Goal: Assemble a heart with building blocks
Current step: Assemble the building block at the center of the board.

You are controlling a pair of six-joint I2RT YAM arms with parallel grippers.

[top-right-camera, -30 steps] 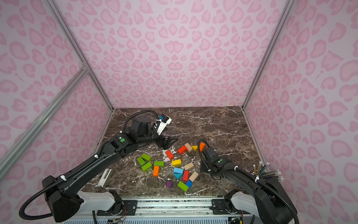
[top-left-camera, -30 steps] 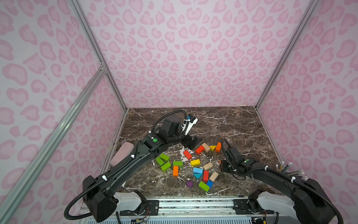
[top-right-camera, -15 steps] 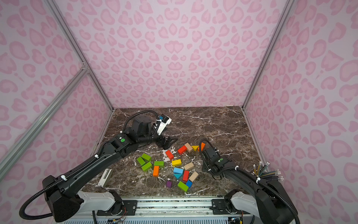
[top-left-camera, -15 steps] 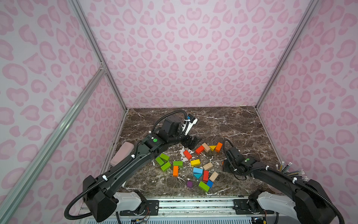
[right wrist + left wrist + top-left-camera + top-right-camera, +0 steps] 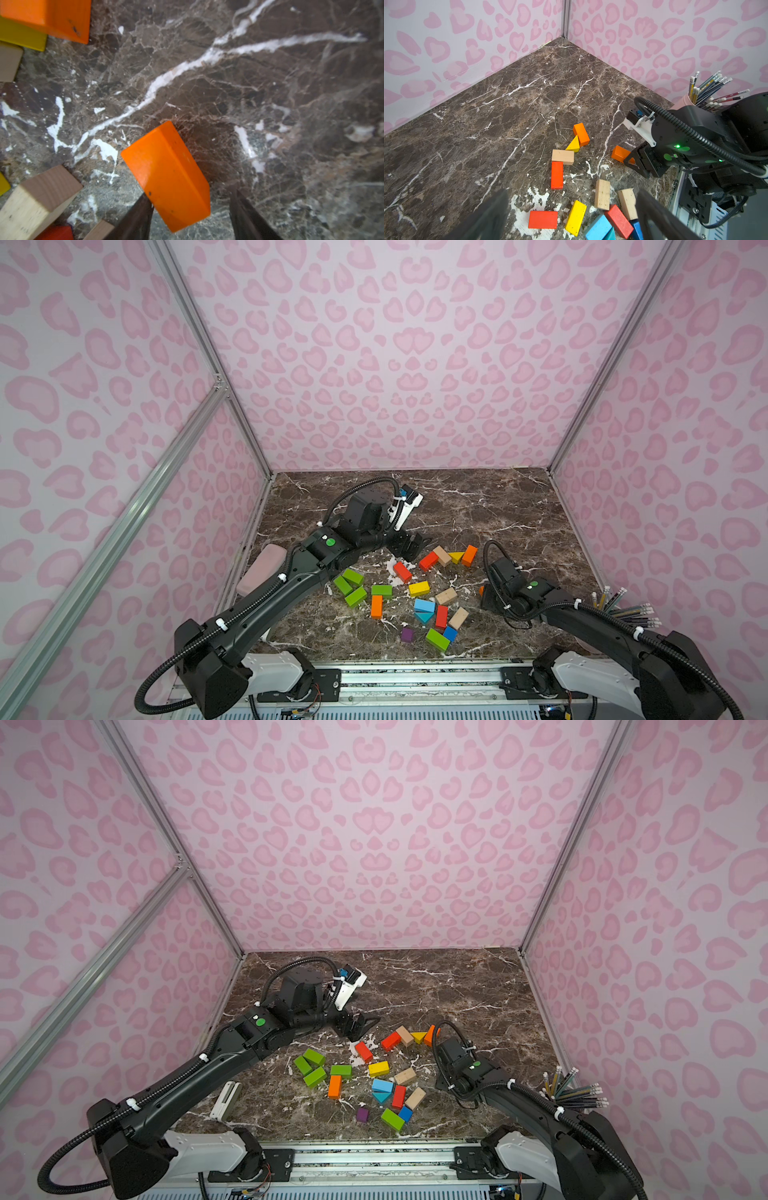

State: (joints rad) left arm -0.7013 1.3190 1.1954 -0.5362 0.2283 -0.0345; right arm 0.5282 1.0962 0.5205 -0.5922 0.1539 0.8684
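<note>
The building blocks [image 5: 418, 588] lie spread from the table's [image 5: 478, 497] centre toward six o'clock. The left gripper [image 5: 415, 546] sits at their twelve o'clock edge; the right gripper [image 5: 190, 194] straddles one block [image 5: 166, 170] at three o'clock, with pencils [image 5: 623, 605] beyond at four

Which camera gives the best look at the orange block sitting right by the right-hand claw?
The right wrist view: the orange block shows large and close, lying on the marble within the open right gripper. The left wrist view shows it small, partly behind that gripper. In a top view only a sliver peeks out.
</note>
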